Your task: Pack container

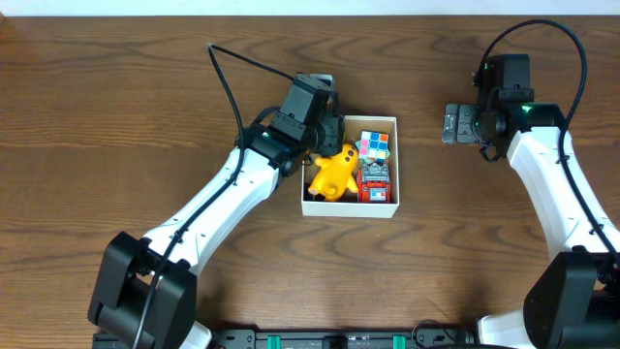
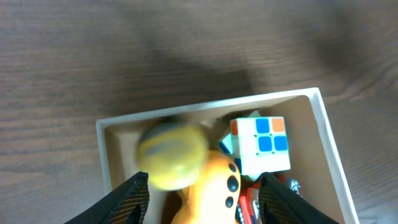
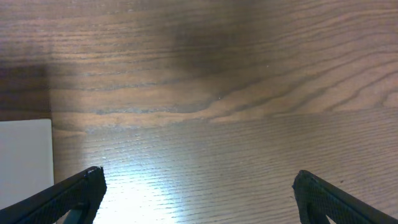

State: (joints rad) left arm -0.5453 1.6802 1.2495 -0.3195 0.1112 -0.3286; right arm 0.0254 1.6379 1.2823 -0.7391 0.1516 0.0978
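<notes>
The container (image 1: 386, 121) is a white box with a brown inside, just right of the table's middle. It holds a yellow toy (image 1: 334, 173), a colour cube (image 1: 375, 146) and a red toy (image 1: 375, 180). My left gripper (image 1: 327, 131) hangs open over the box's far left part. In the left wrist view its fingers (image 2: 204, 180) spread over the yellow toy (image 2: 214, 190). A blurred yellow-green ball (image 2: 173, 154) is between them, above the container (image 2: 106, 143), as they let it go. The cube (image 2: 264, 144) lies to its right. My right gripper (image 1: 451, 123) is open and empty over bare wood (image 3: 199, 176).
The wooden table (image 1: 116, 116) surrounds the box. A white flat edge (image 3: 25, 158) shows at the left of the right wrist view. The left arm's black cable (image 1: 232, 87) loops over the table left of the box.
</notes>
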